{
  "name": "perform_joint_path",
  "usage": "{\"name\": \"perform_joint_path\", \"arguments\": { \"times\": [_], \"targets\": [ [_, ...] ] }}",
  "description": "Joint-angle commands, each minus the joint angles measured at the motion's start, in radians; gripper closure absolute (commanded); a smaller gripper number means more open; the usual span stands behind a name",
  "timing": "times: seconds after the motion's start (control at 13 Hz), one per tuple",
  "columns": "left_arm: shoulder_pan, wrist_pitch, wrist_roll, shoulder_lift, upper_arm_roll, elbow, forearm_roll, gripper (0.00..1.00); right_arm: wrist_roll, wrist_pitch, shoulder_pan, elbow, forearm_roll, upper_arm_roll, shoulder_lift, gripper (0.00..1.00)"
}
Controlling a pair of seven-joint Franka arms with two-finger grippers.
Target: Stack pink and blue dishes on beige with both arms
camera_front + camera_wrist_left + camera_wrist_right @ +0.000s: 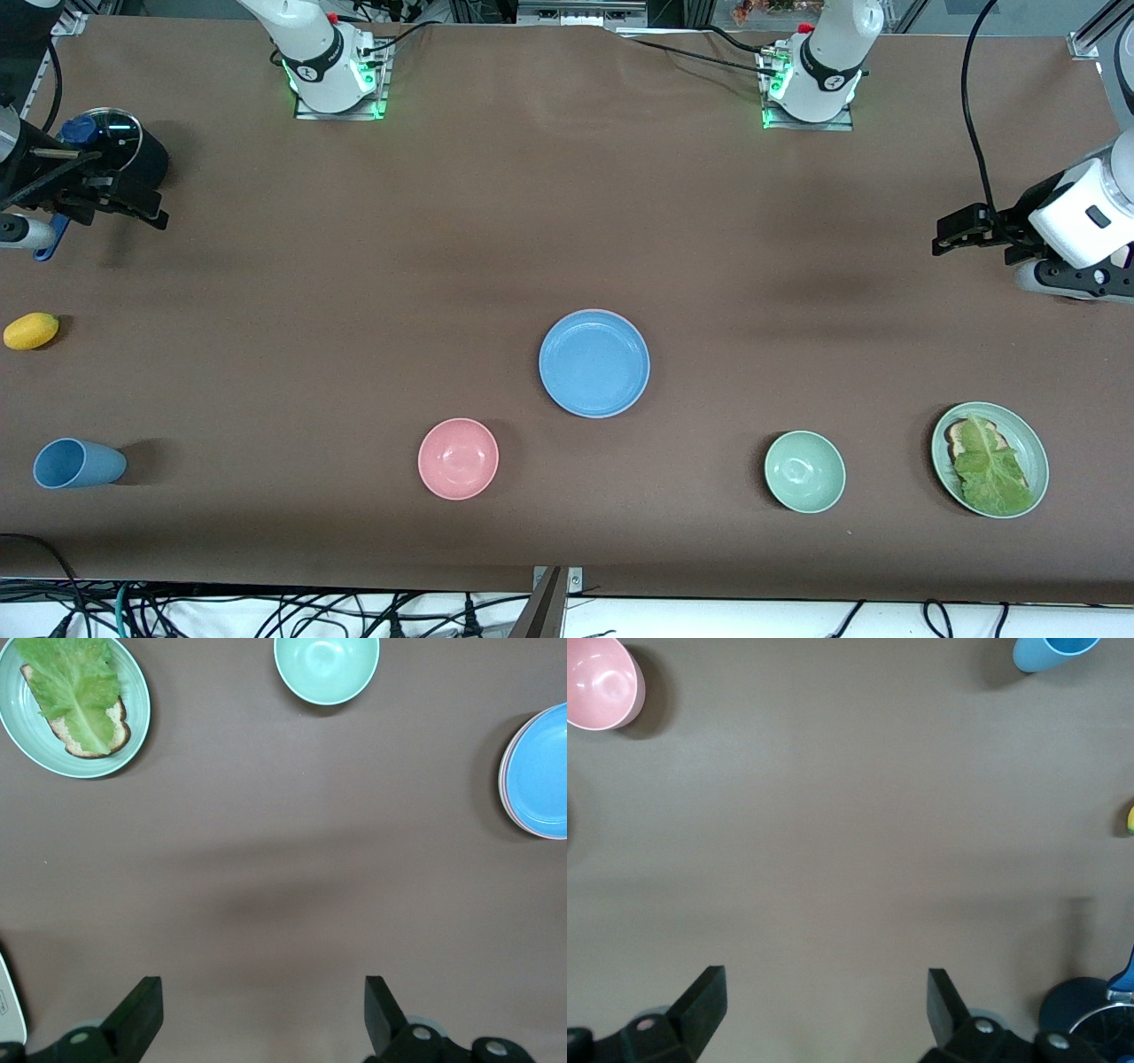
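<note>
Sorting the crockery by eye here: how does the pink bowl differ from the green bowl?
The pink bowl is pastel pink; the green bowl is pale green. The pink bowl sits toward the right arm's end of the table, the green bowl toward the left arm's, beside the lettuce plate. Both are upright, empty and similar in size.

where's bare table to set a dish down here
Widest bare stretch: from the blue plate up to the two arm bases. Another lies between the blue cup and pink bowl. A narrower gap lies between pink bowl and green bowl. Tightest between green bowl and the lettuce plate.
</note>
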Motion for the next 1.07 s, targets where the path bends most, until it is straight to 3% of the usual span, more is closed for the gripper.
{"name": "perform_joint_path", "arguments": {
  "times": [0.0,1.0],
  "targets": [
    [0.004,-0.009,0.023,-0.017,-0.001,-0.011,0.011,0.00,0.009,-0.006,-0.020,0.003,-0.014,0.014,-0.010,0.00],
    [0.004,-0.009,0.021,-0.015,-0.001,-0.011,0.011,0.00,-0.005,-0.004,-0.018,0.005,-0.014,0.014,-0.007,0.00]
  ]
}}
